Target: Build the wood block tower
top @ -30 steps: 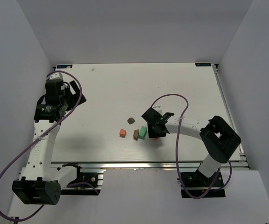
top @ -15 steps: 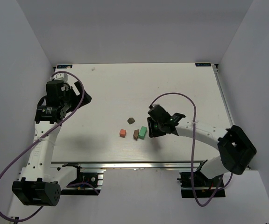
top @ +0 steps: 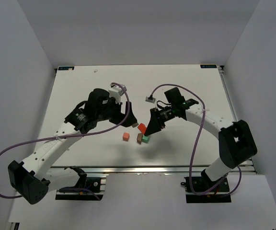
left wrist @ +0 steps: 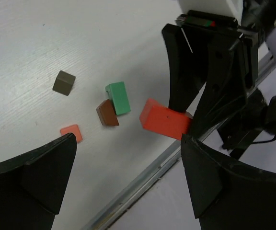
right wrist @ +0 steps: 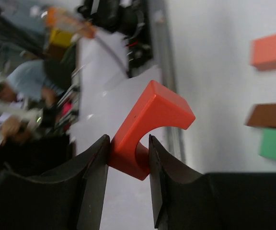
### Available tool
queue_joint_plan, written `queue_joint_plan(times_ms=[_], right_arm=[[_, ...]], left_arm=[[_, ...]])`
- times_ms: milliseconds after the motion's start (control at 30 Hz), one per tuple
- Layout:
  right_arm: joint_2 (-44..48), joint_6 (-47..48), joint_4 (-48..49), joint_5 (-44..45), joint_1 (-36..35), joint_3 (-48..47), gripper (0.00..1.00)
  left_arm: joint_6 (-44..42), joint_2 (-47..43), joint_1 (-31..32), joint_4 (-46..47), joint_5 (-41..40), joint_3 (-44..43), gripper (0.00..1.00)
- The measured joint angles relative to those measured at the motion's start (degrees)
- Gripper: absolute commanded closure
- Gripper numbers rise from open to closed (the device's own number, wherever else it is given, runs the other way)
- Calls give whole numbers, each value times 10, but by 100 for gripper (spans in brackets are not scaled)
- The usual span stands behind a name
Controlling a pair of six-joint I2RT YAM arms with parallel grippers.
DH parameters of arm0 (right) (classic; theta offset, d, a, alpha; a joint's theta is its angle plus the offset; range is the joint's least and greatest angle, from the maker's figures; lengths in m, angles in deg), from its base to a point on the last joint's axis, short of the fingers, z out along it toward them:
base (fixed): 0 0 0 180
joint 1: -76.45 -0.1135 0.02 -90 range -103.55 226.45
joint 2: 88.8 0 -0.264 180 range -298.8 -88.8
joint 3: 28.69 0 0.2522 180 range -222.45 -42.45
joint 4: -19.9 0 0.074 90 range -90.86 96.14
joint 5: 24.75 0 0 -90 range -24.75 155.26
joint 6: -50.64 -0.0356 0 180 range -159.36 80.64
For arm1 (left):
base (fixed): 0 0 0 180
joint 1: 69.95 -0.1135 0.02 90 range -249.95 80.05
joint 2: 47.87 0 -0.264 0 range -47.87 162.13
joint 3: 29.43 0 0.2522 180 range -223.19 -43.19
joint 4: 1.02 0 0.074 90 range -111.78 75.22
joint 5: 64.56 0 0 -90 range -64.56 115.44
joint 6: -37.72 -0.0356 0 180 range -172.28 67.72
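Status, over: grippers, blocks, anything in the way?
Right gripper shut on red notched piece, clear of table. Left gripper open, empty. Orange cube, mint-green slab, brown block, second brown block loose, nothing stacked. Left gripper close by, may crowd placement.

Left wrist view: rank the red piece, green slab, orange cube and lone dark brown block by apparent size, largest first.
1. red piece, though the right gripper holds it raised, likely nearer the camera.
2. green slab.
3. lone dark brown block and orange cube: too alike to rank.
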Motion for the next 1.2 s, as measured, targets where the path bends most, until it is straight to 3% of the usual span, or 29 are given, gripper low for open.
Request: queue_joint_plan(times_ms=[233, 300, 400, 567, 867, 1200], right_arm=[[-30, 147, -153, -160, 12, -52, 92], [-42, 202, -216, -177, 21, -68, 92], [-92, 325, -356, -196, 30, -119, 100], [-154, 422, -464, -204, 34, -126, 100], [-123, 454, -518, -210, 33, -126, 99], [-108, 427, -525, -210, 16, -107, 99]], left_arm=[[-139, -16, 18, 55, 78, 7, 2], [-171, -17, 20, 62, 107, 6, 2], [-210, 0, 27, 57, 154, -6, 2], [-270, 50, 49, 20, 224, -58, 2], [-357, 87, 90, -38, 289, -100, 2], [-400, 136, 160, -74, 261, -122, 2]])
